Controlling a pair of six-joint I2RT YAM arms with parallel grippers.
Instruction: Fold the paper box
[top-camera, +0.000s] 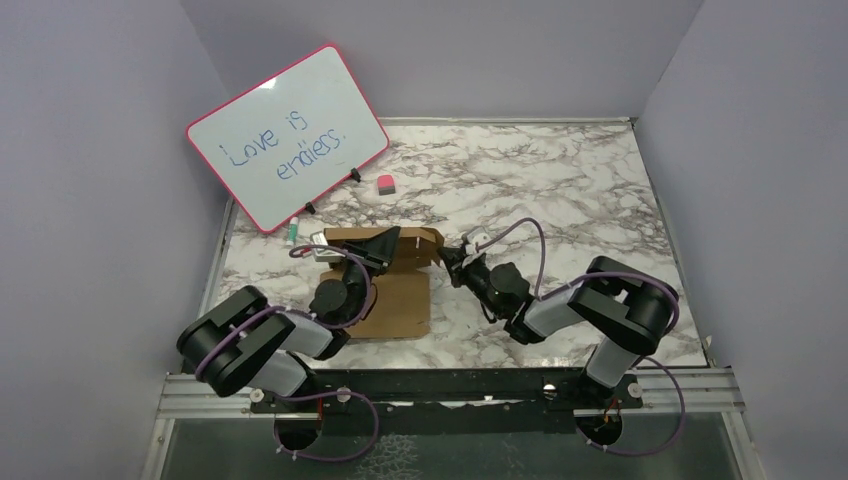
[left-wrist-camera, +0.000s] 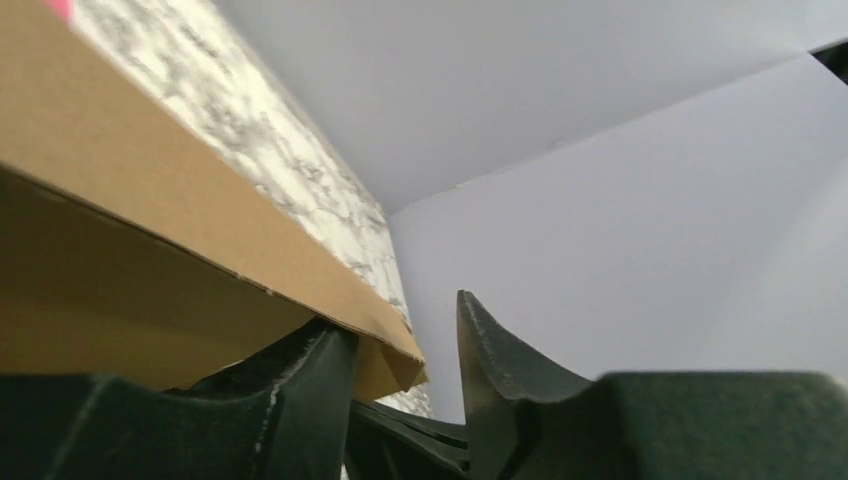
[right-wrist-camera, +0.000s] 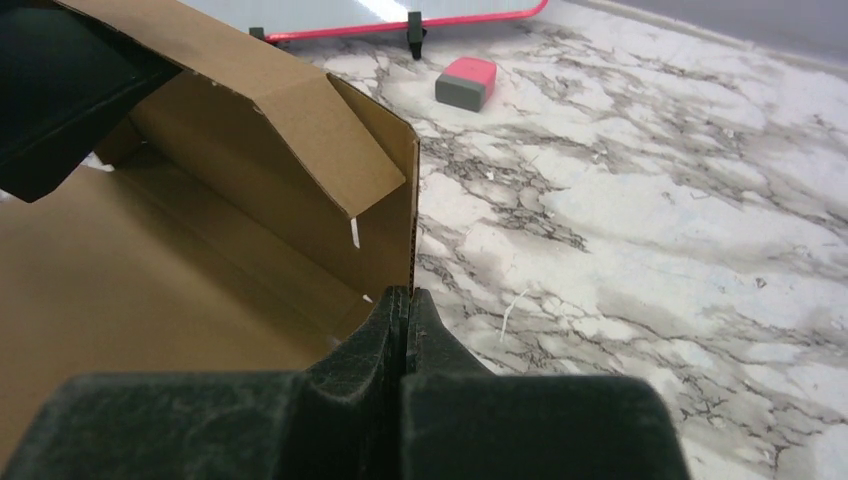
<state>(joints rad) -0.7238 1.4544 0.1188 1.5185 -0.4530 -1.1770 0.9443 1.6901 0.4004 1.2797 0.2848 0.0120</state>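
The paper box (top-camera: 395, 290) is brown cardboard, lying on the marble table between the two arms with its far flaps raised. My left gripper (top-camera: 378, 250) is at the raised far wall. In the left wrist view the left gripper (left-wrist-camera: 400, 318) stands open, and a folded cardboard edge (left-wrist-camera: 200, 210) rests over its left finger (left-wrist-camera: 300, 400) only. My right gripper (top-camera: 447, 258) is at the box's right end. In the right wrist view the right gripper (right-wrist-camera: 402, 295) is shut on the lower edge of the upright side flap (right-wrist-camera: 395, 210).
A pink-rimmed whiteboard (top-camera: 288, 135) leans at the back left, with a green marker (top-camera: 292, 231) at its foot. A pink and grey eraser (top-camera: 385, 183) lies behind the box. Grey walls enclose the table on three sides.
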